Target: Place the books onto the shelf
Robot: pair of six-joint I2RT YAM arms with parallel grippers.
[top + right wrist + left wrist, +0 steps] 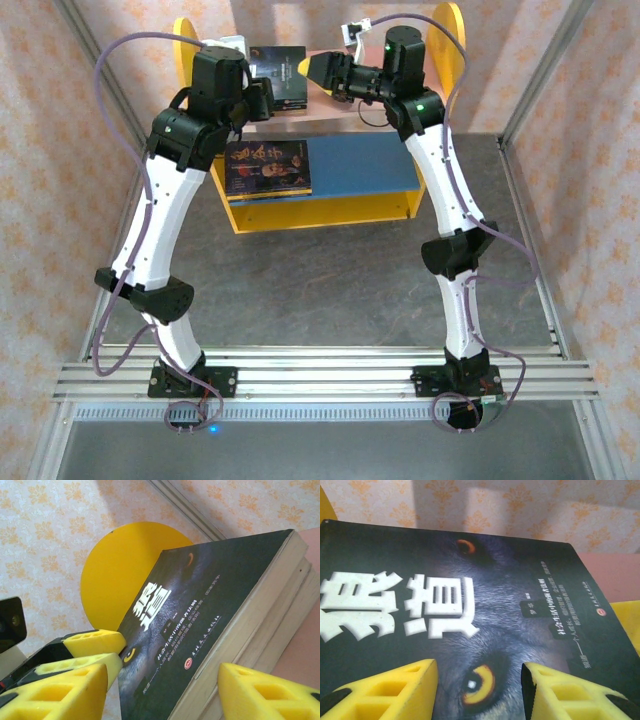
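— Wallpapered walls (40,120), books (278,72) stacked on the pink board (310,122) of the shelf (330,212). Why two at once?
— Squaring them, I'd judge: left gripper (477,672) spread at the cover (470,605), right gripper (163,672) spread around their end.

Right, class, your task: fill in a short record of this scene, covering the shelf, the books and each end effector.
shelf: two tiers, pink upper board, blue lower board
upper tier: stack of books, wolf-eye book on top
lower tier: one dark book, flat, at the left
left end effector: open, over the wolf-eye book
right end effector: open, facing the stack's edge
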